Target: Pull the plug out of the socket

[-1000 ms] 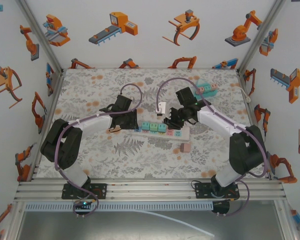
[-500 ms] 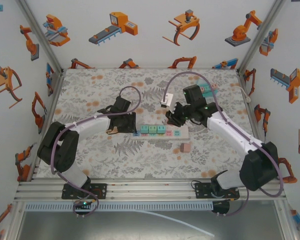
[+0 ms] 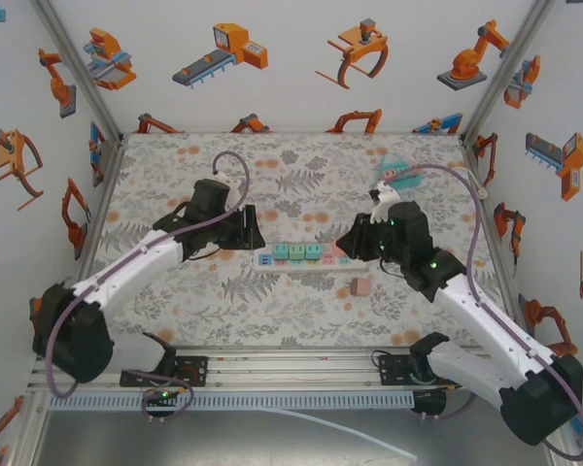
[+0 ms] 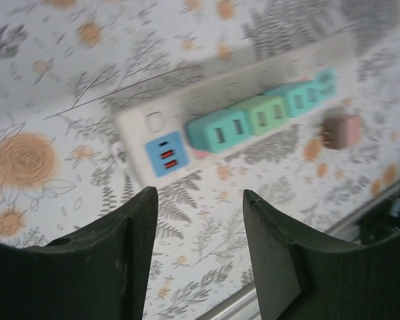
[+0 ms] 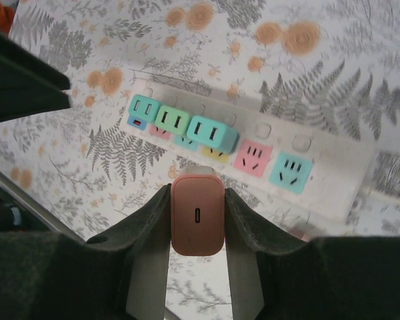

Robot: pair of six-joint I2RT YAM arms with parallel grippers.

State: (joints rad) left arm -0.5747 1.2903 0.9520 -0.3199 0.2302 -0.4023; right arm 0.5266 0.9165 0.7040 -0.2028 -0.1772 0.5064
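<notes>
Table [image 3: 175, 291] has a floral-print cover. White power strip [image 3: 330, 259] lies flat mid-table, running left to right. Loose pink plug [image 3: 360, 286] lies on the cover near the strip's right end, not touching it. Teal item [image 3: 393, 167] sits far right, partly hidden.
</notes>
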